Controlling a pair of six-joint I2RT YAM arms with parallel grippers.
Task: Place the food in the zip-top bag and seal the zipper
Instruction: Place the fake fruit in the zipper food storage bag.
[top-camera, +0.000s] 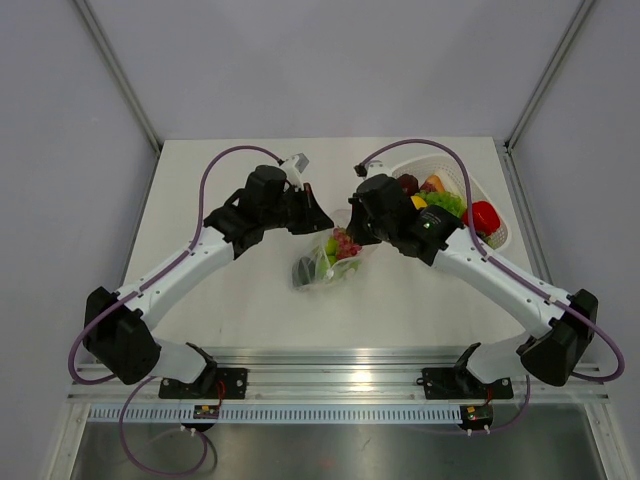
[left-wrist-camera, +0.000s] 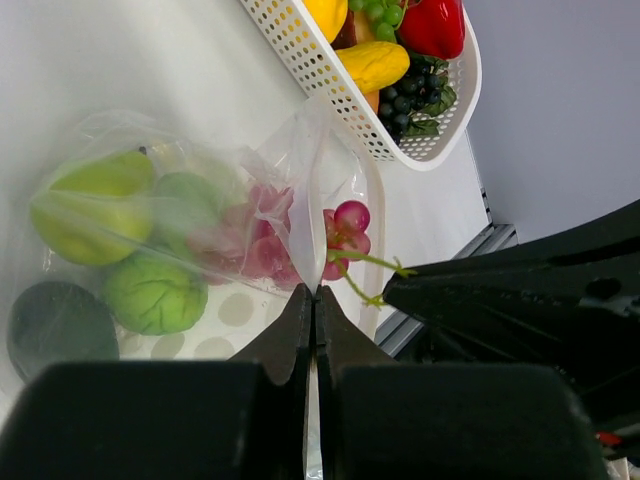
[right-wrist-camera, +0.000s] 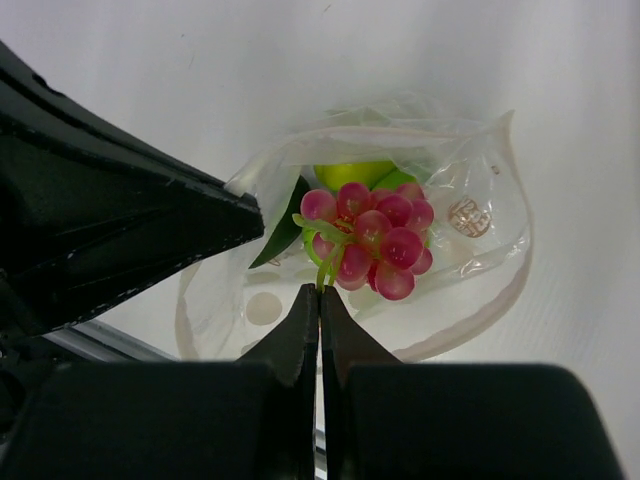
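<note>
The clear zip-top bag (top-camera: 325, 262) lies mid-table between both arms. It holds green fruits (left-wrist-camera: 150, 292), a yellow-green pear (left-wrist-camera: 85, 205) and a dark avocado (left-wrist-camera: 55, 322). My left gripper (left-wrist-camera: 315, 292) is shut on the bag's mouth edge (left-wrist-camera: 312, 215) and holds it up. My right gripper (right-wrist-camera: 320, 290) is shut on the green stem of a red grape bunch (right-wrist-camera: 372, 238), which hangs in the open bag mouth (right-wrist-camera: 480, 290). The zipper strip (left-wrist-camera: 375, 230) runs along the mouth. The grapes also show in the top view (top-camera: 345, 243).
A white lattice basket (top-camera: 495, 205) stands at the back right with a red pepper (top-camera: 483, 215), green grapes (top-camera: 445, 202), yellow and dark pieces. The basket (left-wrist-camera: 330, 85) lies close behind the bag. The table's near edge has a metal rail (top-camera: 340, 375).
</note>
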